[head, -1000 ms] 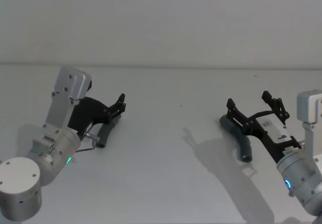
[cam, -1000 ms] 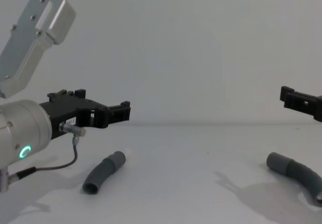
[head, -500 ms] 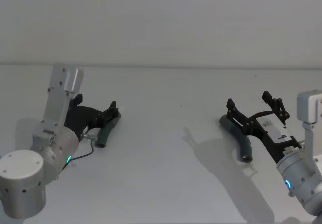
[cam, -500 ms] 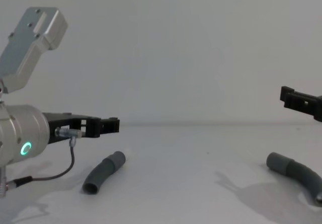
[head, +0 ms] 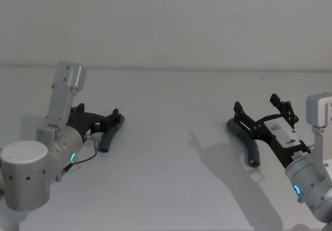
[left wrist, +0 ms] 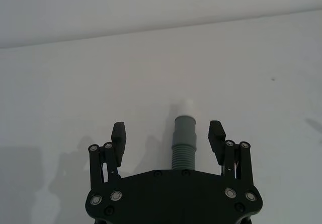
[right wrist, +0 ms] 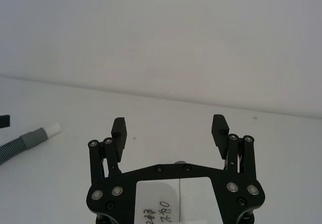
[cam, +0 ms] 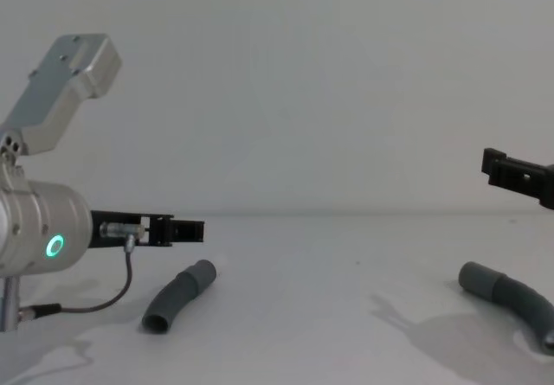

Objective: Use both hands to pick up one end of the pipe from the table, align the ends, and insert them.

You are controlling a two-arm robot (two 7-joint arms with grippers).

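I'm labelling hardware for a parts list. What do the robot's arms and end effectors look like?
The left end effector and right end effector are black two-finger linkages with silver screws; the right bears a white handwritten label. The wrists are silver cylinders: the left wrist has a green ring light and a thin cable, the right wrist a blue light.

The left hand (head: 117,118) sits low and open; the right hand (head: 256,102), open, apparently higher.

White-tipped hose (cam: 177,295) and cuffed hose (cam: 512,299) lie flat, well apart.
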